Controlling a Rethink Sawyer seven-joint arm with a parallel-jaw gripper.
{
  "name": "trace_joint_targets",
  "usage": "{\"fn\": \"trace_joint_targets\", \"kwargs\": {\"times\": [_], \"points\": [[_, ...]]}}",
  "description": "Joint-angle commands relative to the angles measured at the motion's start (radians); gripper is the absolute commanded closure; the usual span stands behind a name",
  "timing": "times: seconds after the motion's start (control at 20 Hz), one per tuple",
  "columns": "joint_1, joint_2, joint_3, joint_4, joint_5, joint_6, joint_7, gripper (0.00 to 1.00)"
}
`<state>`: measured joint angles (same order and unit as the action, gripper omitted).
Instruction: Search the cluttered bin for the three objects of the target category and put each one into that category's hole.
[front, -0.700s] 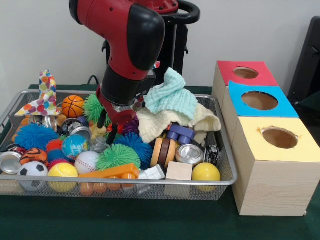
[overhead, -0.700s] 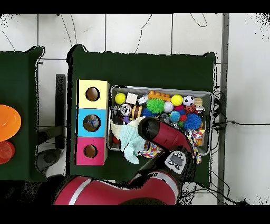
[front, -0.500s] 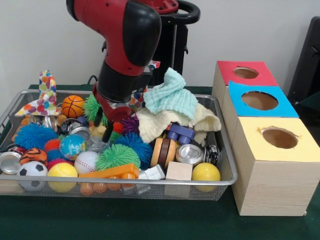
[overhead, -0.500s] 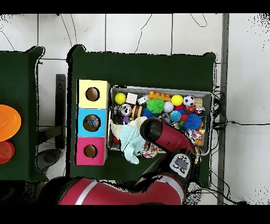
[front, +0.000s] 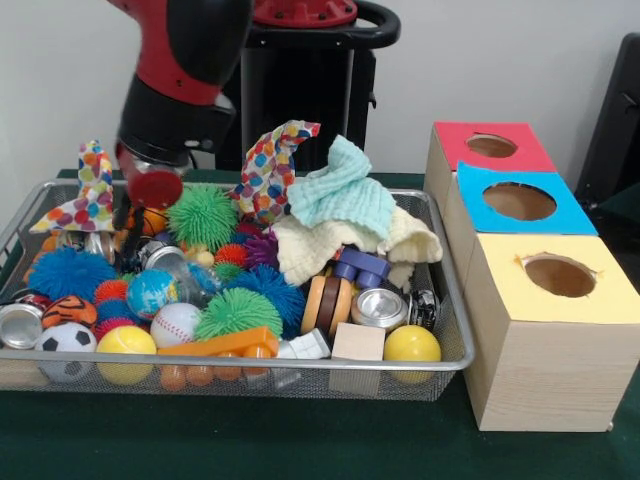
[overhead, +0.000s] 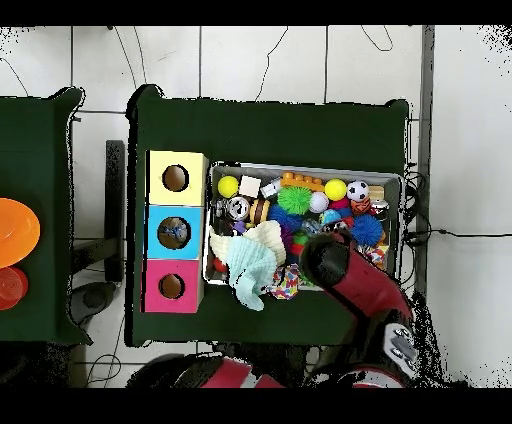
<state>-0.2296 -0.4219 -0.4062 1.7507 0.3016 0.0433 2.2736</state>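
The wire mesh bin (front: 300, 364) is full of toys; it also shows in the overhead view (overhead: 300, 167). One silver can (front: 378, 307) lies near the bin's front right, beside a wooden cube. Another can (front: 20, 325) lies at the front left corner, and a third (front: 163, 259) sits among the balls at the left. My gripper (front: 135, 213) hangs over the bin's left end, just above an orange basketball and close to that third can. In the overhead view my arm (overhead: 345, 268) hides the gripper. It holds nothing that I can see.
Three wooden boxes with round holes stand right of the bin: red (front: 490, 147), blue (front: 520, 200), yellow (front: 560, 275). A heap of cloths (front: 345, 215) lies at the bin's back middle. Spiky balls, a soccer ball (front: 65, 340) and yellow balls crowd the bin.
My arm has swung from the bin's middle to its left end in the front view, uncovering the green spiky ball and the spotted cloth. Nothing was picked up.
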Motion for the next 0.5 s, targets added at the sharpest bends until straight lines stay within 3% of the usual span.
{"fn": "trace_joint_targets", "kwargs": {"times": [0.05, 0.3, 0.5], "points": [[-0.126, -0.059, 0.208, 0.089, -0.078, -0.149, 0.159, 0.00], [-0.190, -0.045, 0.265, 0.097, -0.107, -0.195, 0.170, 0.00], [-0.234, -0.072, 0.312, 0.108, -0.112, -0.136, 0.148, 0.00]]}}
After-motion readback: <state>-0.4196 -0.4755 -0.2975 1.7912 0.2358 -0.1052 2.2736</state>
